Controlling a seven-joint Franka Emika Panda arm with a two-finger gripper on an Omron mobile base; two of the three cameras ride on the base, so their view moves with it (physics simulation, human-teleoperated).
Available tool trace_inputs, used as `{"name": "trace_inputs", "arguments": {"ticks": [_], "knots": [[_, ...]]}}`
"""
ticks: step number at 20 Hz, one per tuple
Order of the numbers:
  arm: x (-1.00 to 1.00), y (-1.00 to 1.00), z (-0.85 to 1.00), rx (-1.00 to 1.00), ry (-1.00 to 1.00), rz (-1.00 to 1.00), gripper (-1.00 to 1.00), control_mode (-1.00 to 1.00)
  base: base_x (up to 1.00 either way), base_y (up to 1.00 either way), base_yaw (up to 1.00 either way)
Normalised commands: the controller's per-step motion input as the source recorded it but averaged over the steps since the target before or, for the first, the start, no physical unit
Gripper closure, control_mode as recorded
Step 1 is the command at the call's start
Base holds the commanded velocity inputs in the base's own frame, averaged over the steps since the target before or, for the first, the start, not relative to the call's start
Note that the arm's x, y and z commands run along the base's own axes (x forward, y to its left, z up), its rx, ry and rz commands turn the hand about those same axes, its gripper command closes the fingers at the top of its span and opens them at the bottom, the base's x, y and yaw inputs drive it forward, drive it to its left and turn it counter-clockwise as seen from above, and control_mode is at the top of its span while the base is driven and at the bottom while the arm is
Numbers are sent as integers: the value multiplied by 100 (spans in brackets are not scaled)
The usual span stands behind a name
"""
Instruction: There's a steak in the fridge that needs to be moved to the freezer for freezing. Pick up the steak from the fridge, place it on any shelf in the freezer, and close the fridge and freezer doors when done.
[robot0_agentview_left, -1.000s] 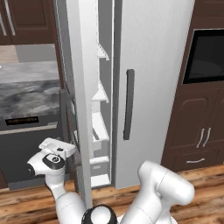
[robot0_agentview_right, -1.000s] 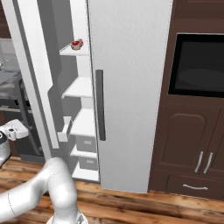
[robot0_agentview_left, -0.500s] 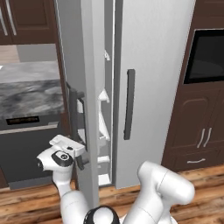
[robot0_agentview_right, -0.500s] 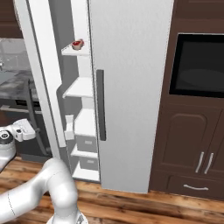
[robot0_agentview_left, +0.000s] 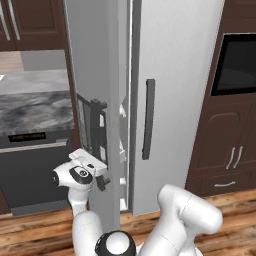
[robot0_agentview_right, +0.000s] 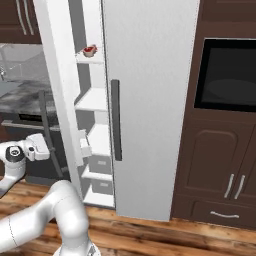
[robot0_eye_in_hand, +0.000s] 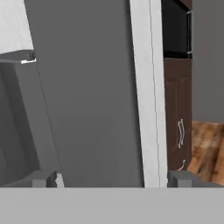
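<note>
The steak (robot0_agentview_right: 90, 49), small and red with a white edge, lies on the top shelf of the freezer (robot0_agentview_right: 94, 101). The freezer door (robot0_agentview_left: 96, 70) stands ajar, with a narrow gap left to the unit; its dispenser panel (robot0_agentview_left: 93, 129) faces outward. My gripper (robot0_agentview_left: 102, 177) is low down against this door's outer face, open with nothing between its fingers. In the right base view the gripper (robot0_agentview_right: 48, 148) sits just left of the door's dark handle (robot0_agentview_right: 49, 131). The hand view has the gripper (robot0_eye_in_hand: 111, 179) up against the grey door face (robot0_eye_in_hand: 87, 96). The fridge door (robot0_agentview_left: 175, 100) is shut.
A grey marble counter (robot0_agentview_left: 31, 105) over a dark appliance front (robot0_agentview_left: 30, 167) stands left of the unit. To the right are brown cabinets (robot0_agentview_right: 215, 165) with a black wall oven (robot0_agentview_right: 227, 75). Wooden floor (robot0_agentview_right: 150, 235) runs in front.
The freezer door has swung further toward shut, narrowing the gap. My hand has moved right along with the door.
</note>
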Motion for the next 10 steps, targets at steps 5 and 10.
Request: {"name": "trace_inputs", "arguments": {"ticks": [5, 10], "knots": [[24, -66, 10, 12, 0, -6, -100, -100, 0, 0, 0], [40, -56, 12, 11, 0, -3, -100, -100, 0, 0, 0]]}}
